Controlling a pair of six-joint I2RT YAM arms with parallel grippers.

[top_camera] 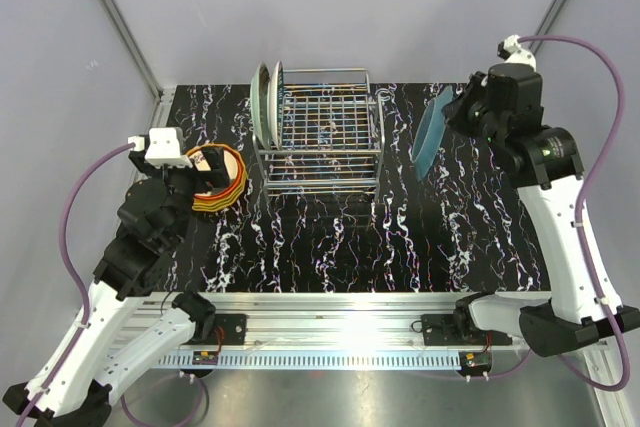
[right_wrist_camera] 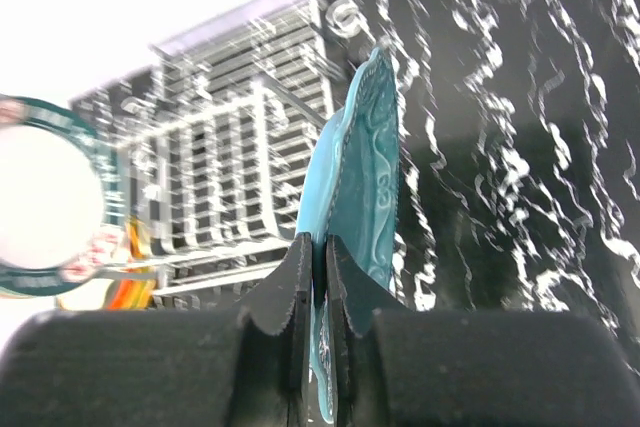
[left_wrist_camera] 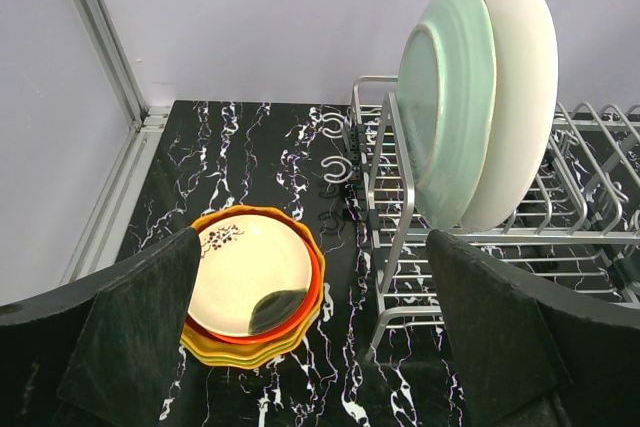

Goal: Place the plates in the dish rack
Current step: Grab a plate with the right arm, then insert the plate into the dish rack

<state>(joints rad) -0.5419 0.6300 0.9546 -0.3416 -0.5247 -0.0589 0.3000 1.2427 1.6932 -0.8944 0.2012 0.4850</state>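
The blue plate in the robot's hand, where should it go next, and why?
Probably a short move left, over the dish rack. The right gripper pinches the blue plate on edge, right of the rack, and only two plates stand at its left end, so slots look free.

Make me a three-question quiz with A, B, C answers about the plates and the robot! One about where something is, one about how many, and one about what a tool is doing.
1. Where is the stack of plates?
A) on the table, left of the dish rack
B) inside the rack
C) right of the rack

2. How many plates stand in the rack?
A) none
B) two
C) five

3. What is the right tool doing?
A) hanging open
B) shut on the teal plate
C) pressing the table

Answers:
1 A: the top view shows the stack beside the rack's left end.
2 B: a mint plate and a cream plate stand upright there.
3 B: it pinches that plate's rim.
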